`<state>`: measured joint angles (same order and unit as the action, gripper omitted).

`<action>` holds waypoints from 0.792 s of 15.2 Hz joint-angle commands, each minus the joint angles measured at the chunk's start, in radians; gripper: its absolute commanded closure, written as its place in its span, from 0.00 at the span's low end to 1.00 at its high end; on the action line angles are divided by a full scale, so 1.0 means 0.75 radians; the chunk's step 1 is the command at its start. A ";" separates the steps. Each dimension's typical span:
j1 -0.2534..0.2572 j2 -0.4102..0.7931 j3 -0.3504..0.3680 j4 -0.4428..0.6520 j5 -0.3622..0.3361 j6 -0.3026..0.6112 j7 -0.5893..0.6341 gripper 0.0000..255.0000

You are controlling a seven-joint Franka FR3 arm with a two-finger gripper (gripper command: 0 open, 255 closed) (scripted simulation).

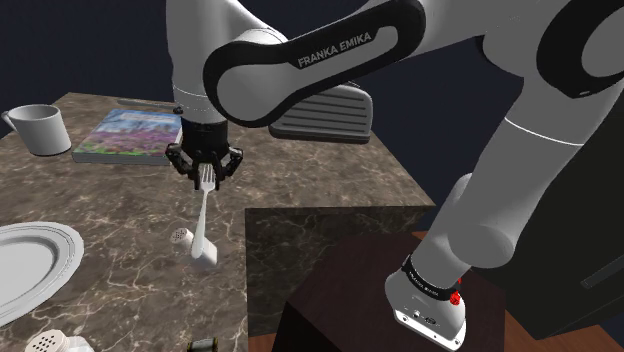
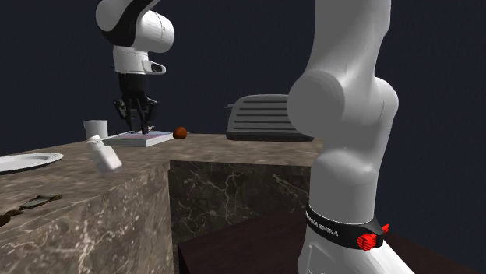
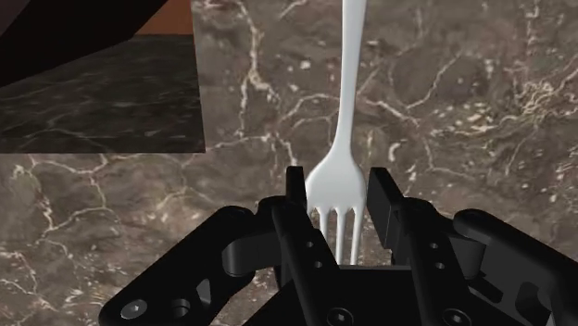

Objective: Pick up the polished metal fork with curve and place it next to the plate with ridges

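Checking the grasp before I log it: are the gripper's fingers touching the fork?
Touching. In the wrist view the gripper clasps the head of the white fork from both sides, with no gap showing at either finger.

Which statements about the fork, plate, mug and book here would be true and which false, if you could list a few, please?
1. The gripper clasps the fork at its tine end. True.
2. The fork is black. False: it is drawn white; the fingers are black.
3. The plate lies on the marble-patterned counter. True.
4. The mug stands on top of the book. False: it stands on the counter beside the book.
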<state>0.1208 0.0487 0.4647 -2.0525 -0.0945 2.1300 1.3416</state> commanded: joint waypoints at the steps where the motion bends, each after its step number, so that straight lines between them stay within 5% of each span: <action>1: 0.037 0.066 0.028 0.070 -0.038 -0.017 0.083 1.00; 6: 0.148 0.244 0.071 0.283 -0.141 -0.092 0.265 1.00; 12: 0.157 0.287 0.059 0.226 -0.174 0.001 0.291 1.00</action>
<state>0.2372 0.2570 0.5107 -1.8754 -0.2197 2.1189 1.5556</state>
